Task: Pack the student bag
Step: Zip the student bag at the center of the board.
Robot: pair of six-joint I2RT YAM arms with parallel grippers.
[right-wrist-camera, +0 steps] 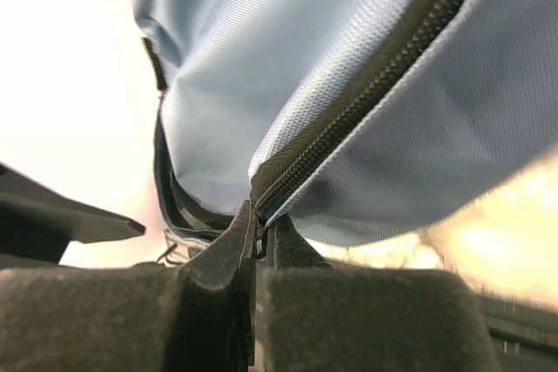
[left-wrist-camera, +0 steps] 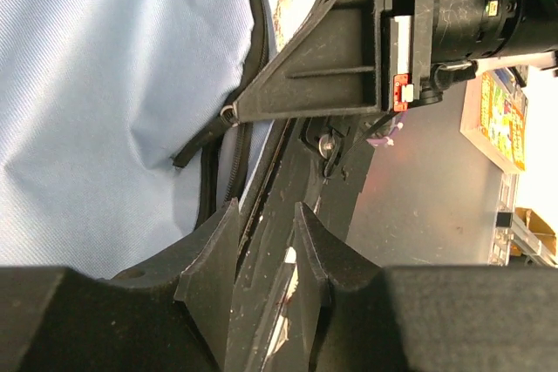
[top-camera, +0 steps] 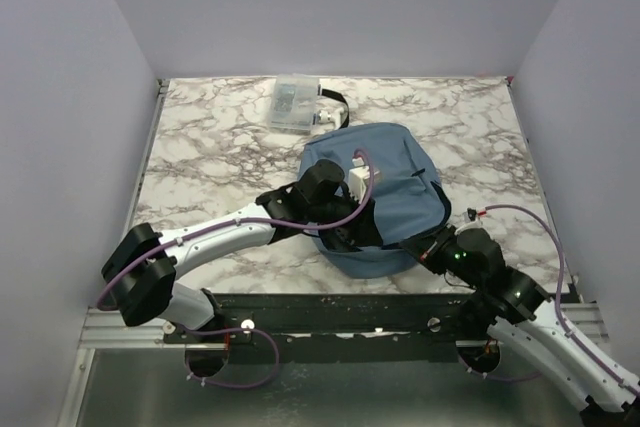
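Note:
The student bag (top-camera: 385, 182) is a dusty-blue backpack lying flat in the middle of the marble table. My left gripper (top-camera: 345, 235) is at its near left edge. In the left wrist view the left gripper (left-wrist-camera: 266, 246) has its jaws partly open at a black band of the bag (left-wrist-camera: 261, 285), with blue fabric (left-wrist-camera: 113, 84) to the left. My right gripper (top-camera: 422, 245) is at the bag's near right edge. In the right wrist view the right gripper (right-wrist-camera: 260, 237) is shut on the end of the black zip (right-wrist-camera: 366, 93).
A small clear plastic box (top-camera: 293, 104) stands at the back of the table, with a black strap loop (top-camera: 335, 99) beside it. The right arm's body (left-wrist-camera: 349, 50) fills the upper left wrist view. A colourful flat pack (left-wrist-camera: 499, 115) shows at its right edge.

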